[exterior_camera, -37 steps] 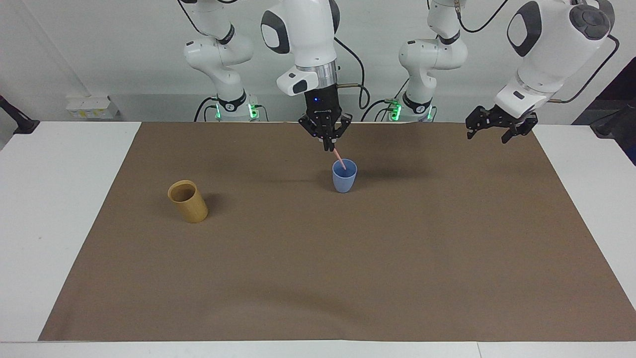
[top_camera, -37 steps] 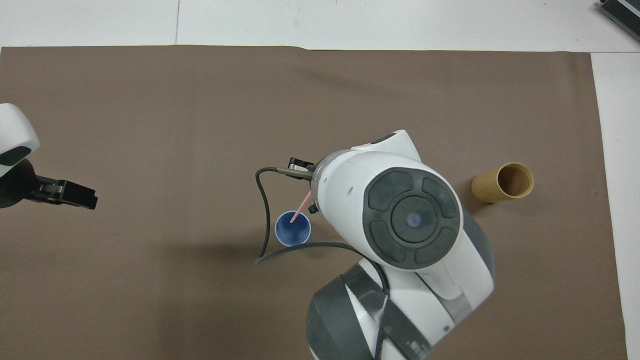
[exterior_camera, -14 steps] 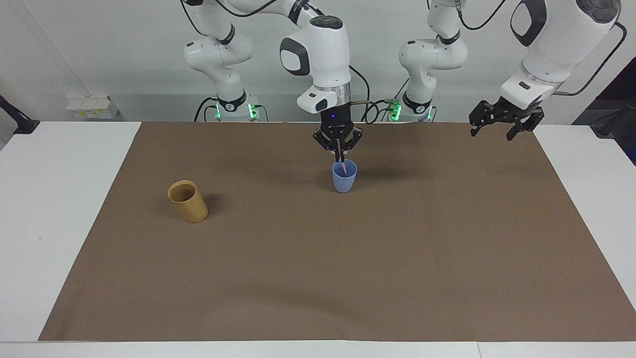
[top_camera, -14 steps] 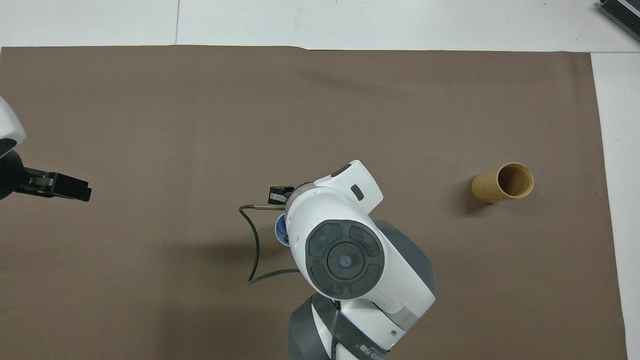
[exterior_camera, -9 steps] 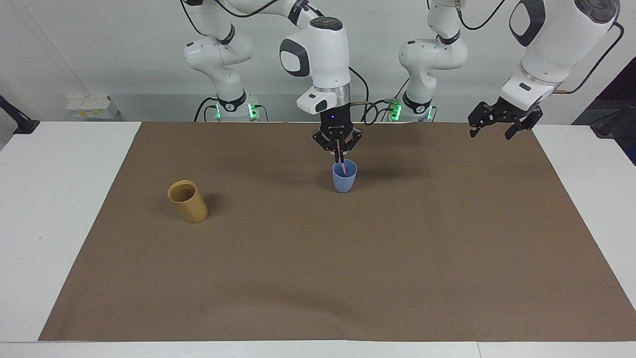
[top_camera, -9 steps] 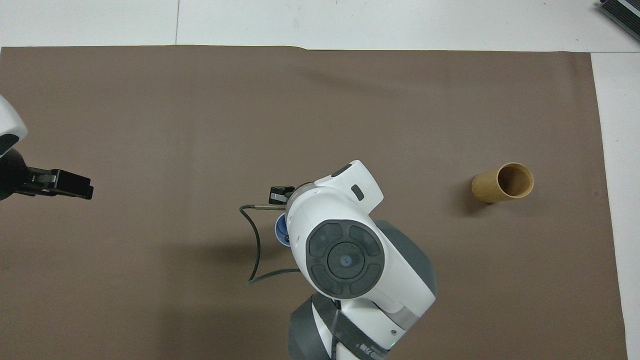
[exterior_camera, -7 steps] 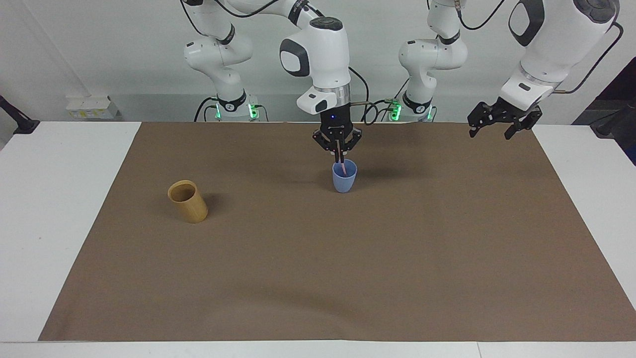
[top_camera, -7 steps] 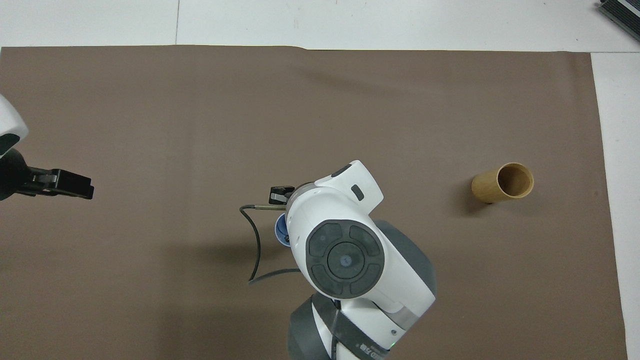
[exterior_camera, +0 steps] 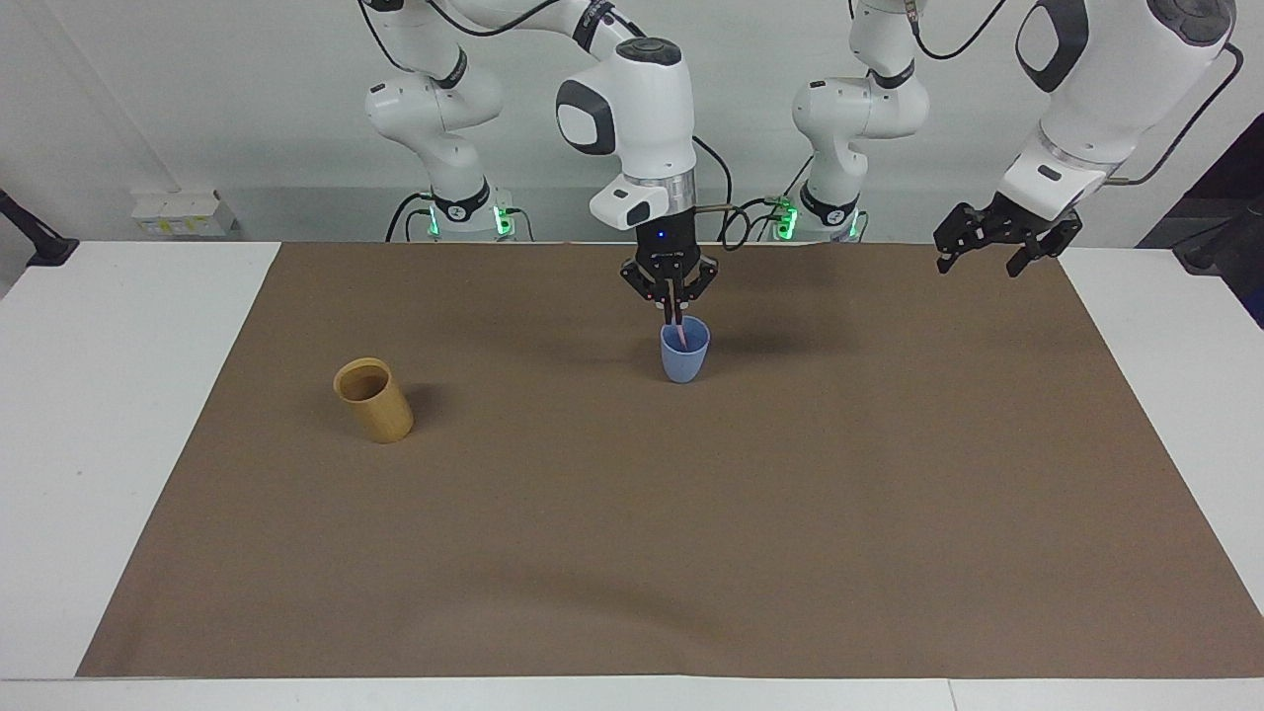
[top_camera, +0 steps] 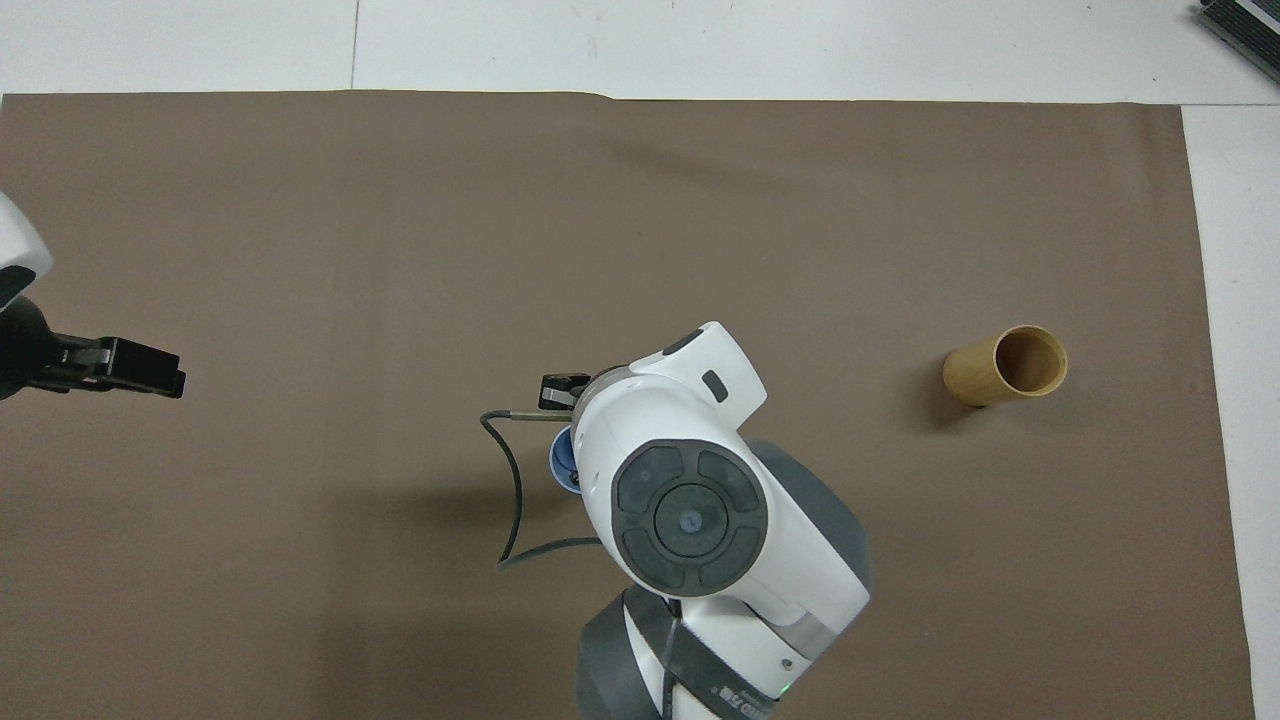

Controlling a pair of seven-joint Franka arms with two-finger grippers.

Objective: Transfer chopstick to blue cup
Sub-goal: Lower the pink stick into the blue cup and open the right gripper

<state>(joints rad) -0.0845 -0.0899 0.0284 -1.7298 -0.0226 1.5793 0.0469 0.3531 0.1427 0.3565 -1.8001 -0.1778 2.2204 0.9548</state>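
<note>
The blue cup (exterior_camera: pixel 684 360) stands upright on the brown mat, toward the robots' side of its middle. My right gripper (exterior_camera: pixel 673 318) points down at a slight tilt just above the cup's rim, shut on the chopstick (exterior_camera: pixel 679 333). The thin pink stick stands nearly upright with its lower end inside the cup. In the overhead view the right arm's wrist covers the gripper and chopstick, and only a sliver of the blue cup (top_camera: pixel 562 460) shows. My left gripper (exterior_camera: pixel 1007 249) (top_camera: pixel 135 368) waits open and empty in the air over the mat's edge at the left arm's end.
A tan cylindrical cup (exterior_camera: pixel 373 400) (top_camera: pixel 1005 365) stands empty toward the right arm's end of the table. The brown mat (exterior_camera: pixel 632 543) covers most of the white table. A grey cable (top_camera: pixel 510 490) loops from the right wrist beside the blue cup.
The right gripper has turned the chopstick from slanted to nearly upright and lowered it into the blue cup, then held almost still. The left gripper has shifted only slightly.
</note>
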